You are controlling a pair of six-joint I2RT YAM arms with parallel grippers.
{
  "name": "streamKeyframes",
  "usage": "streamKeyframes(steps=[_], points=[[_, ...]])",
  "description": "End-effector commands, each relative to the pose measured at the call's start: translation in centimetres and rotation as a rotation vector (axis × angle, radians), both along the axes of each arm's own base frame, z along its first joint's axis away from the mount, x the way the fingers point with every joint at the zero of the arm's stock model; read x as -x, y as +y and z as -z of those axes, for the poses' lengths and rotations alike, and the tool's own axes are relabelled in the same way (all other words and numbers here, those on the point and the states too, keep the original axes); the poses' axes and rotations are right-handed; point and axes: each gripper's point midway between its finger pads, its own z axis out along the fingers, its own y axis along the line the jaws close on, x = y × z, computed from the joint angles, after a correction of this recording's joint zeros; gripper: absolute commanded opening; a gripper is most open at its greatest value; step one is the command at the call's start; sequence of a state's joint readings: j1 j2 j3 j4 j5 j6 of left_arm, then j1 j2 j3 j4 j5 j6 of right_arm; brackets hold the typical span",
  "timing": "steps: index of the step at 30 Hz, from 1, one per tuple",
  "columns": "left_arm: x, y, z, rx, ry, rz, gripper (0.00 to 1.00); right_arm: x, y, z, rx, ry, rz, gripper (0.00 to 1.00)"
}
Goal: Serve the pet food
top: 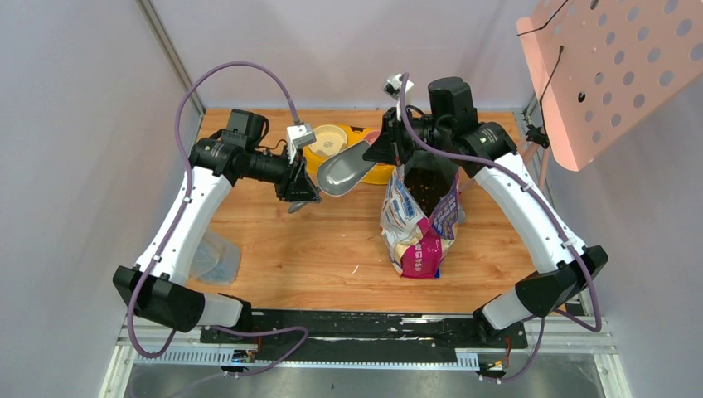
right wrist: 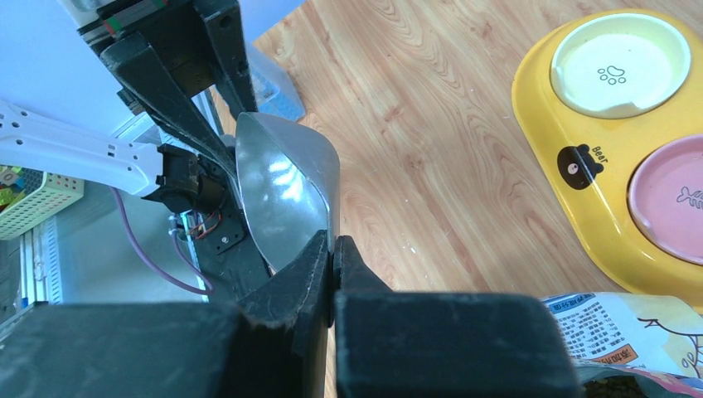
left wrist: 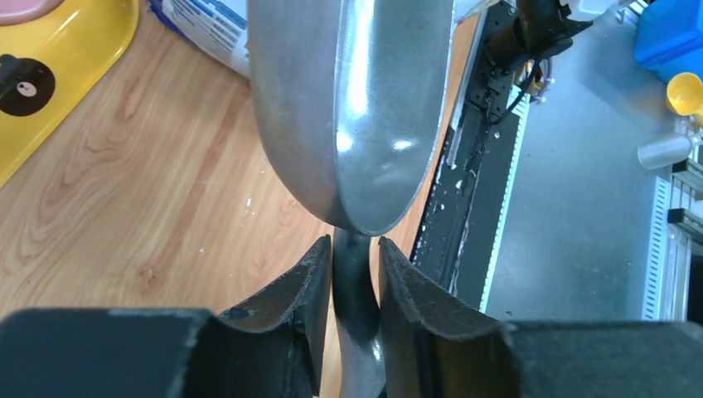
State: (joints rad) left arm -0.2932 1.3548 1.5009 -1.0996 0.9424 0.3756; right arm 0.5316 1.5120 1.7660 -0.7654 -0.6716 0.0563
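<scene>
Between the fingers of our left gripper (left wrist: 355, 249) we are pinching the thin handle (left wrist: 359, 332) of the grey scoop (left wrist: 356, 108). The jaws are closing on it from both sides, at the bottom centre of the left wrist view. We are holding the scoop's bowl up off the table (top: 323, 249), and in the right wrist view its shiny inside is showing no food at all.

Our right gripper (right wrist: 332, 245) is keeping its jaws pressed together. The edge of the scoop's bowl is showing between them. In the overhead view this gripper is sitting at the upper edge of the bag's open mouth, just beside the scoop.

The pet food (top: 427, 184) is lying as a dark heap inside that open mouth, right of centre in the overhead frame. At the upper right of the right wrist view, the yellow feeder (right wrist: 539, 108) is holding a cream dish (right wrist: 620, 65) and a pink dish (right wrist: 671, 199), and both are looking bare.

We are judging the task as barely begun: the scoop is in hand and the bag is standing open, but nothing is served. We are yet to dip the scoop into the bag, carry a load across and tip it into a dish.
</scene>
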Motion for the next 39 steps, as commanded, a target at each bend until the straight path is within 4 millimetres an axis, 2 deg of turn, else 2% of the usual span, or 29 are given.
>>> streamKeyframes(steps=[1,3,4,5,6,7,9,11,13,17,24,29,33,39], points=[[0.8,-0.3,-1.1,0.036,-0.021,0.051,0.31,0.6,-0.3,-2.9,-0.052,-0.097,-0.005,0.0],[0.7,-0.4,-1.1,0.039,-0.025,0.051,0.21,0.6,-0.2,-2.5,-0.046,-0.089,-0.012,0.0],[0.7,-0.4,-1.0,0.04,-0.024,0.049,0.13,0.7,-0.2,-2.3,-0.043,-0.087,-0.017,0.01],[0.6,-0.4,-1.1,0.039,-0.03,0.047,0.09,0.8,-0.1,-2.0,-0.04,-0.086,-0.027,0.06],[0.6,-0.4,-1.1,0.039,-0.034,0.046,0.02,0.9,-0.1,-1.8,-0.034,-0.091,-0.043,0.16],[0.6,-0.3,-1.2,0.037,-0.035,0.047,0.0,1.0,-0.2,-1.7,-0.022,-0.113,-0.066,0.28],[0.7,-0.2,-1.2,0.026,-0.04,0.057,0.0,1.4,-0.3,-2.2,0.002,-0.189,-0.127,0.42],[1.0,0.0,-1.1,0.006,-0.04,0.08,0.0,1.1,-0.7,-3.3,0.029,-0.307,-0.154,0.5],[1.5,0.1,-0.9,-0.017,-0.034,0.113,0.0,0.8,-1.2,-4.4,0.062,-0.458,-0.181,0.53],[2.1,0.0,-0.9,-0.03,-0.007,0.145,0.0,1.0,-1.3,-5.4,0.11,-0.675,-0.245,0.53],[3.1,-0.7,-1.2,-0.027,0.041,0.176,0.0,3.6,0.6,-3.0,0.253,-0.945,-0.404,0.52],[2.9,-1.3,-1.8,-0.011,0.054,0.182,0.0,3.9,1.6,-1.7,0.304,-1.022,-0.454,0.47],[2.9,-1.5,-2.2,0.001,0.063,0.183,0.0,3.7,2.5,-0.5,0.351,-1.077,-0.48,0.4],[3.2,-1.6,-2.4,0.016,0.085,0.194,0.0,3.5,3.8,-0.3,0.358,-1.176,-0.444,0.32]])
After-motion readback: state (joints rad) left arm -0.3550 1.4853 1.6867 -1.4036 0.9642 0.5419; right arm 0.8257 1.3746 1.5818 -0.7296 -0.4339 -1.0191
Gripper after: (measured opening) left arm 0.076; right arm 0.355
